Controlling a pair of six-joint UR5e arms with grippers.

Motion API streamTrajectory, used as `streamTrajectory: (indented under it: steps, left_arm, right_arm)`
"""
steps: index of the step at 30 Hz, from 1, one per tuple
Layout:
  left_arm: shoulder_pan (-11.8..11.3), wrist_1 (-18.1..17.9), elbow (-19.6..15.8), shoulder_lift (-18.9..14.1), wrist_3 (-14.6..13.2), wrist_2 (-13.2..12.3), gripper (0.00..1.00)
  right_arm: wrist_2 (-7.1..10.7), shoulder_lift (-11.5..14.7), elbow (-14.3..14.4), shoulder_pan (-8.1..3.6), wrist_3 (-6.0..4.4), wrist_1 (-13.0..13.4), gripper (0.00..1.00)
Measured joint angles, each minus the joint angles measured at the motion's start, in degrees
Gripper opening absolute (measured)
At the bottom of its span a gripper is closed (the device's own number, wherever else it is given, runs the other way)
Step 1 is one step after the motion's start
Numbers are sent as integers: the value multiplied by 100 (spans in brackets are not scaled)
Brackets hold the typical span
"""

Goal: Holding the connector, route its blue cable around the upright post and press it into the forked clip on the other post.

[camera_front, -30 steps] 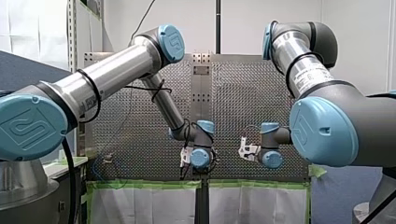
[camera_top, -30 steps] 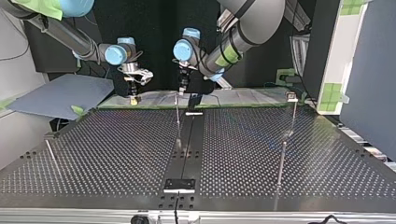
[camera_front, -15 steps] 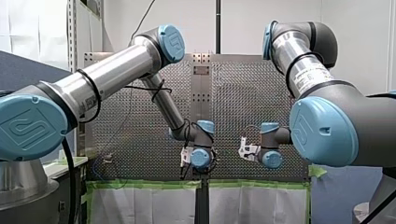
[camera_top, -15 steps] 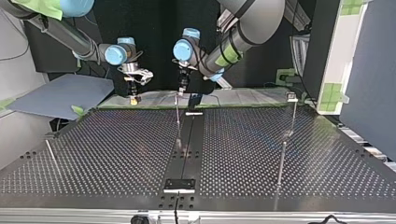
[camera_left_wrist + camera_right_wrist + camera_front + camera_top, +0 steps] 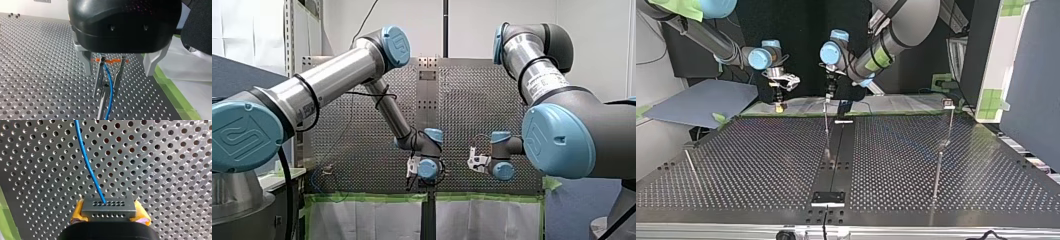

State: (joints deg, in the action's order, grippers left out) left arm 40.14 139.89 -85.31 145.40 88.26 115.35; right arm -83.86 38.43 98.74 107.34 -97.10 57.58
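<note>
The perforated metal tabletop (image 5: 761, 165) is seen from across the table. A small black plate (image 5: 827, 198) sits at its near edge, at the middle of the top view.

Farther back, a thin upright middle post (image 5: 827, 132) rises from the centre strip. A second thin right post (image 5: 948, 125) stands well apart from it, toward the top view's right.

Both claws hang over the far edge, near a strip of green tape (image 5: 786, 114).

My left claw (image 5: 827, 96) is just above the top of the middle post. In the left wrist view its pale grey fingers (image 5: 100, 77) stand wide apart, gripping nothing. The blue cable (image 5: 109, 82) runs loosely down between them. The head of the post sits between their tips.

My right claw (image 5: 779, 106) hangs at the top view's left, apart from the left one. In the right wrist view its yellow pads (image 5: 77, 213) are closed on the two ends of the dark grey connector (image 5: 108, 206). The cable leaves the connector's face and stretches away ahead of the claw, above the tabletop.
</note>
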Motion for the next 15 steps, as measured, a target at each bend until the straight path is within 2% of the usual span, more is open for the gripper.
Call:
streamTrajectory:
  steps: [10,15]
  left_arm:
    - [58,59,4,-14,-15,52,99]
    - [190,9,-171,-185,-16,163,99]
  right_arm:
    - [0,-10,0,0,-1,0,0]
    - [0,-11,0,0,-6,-16,0]
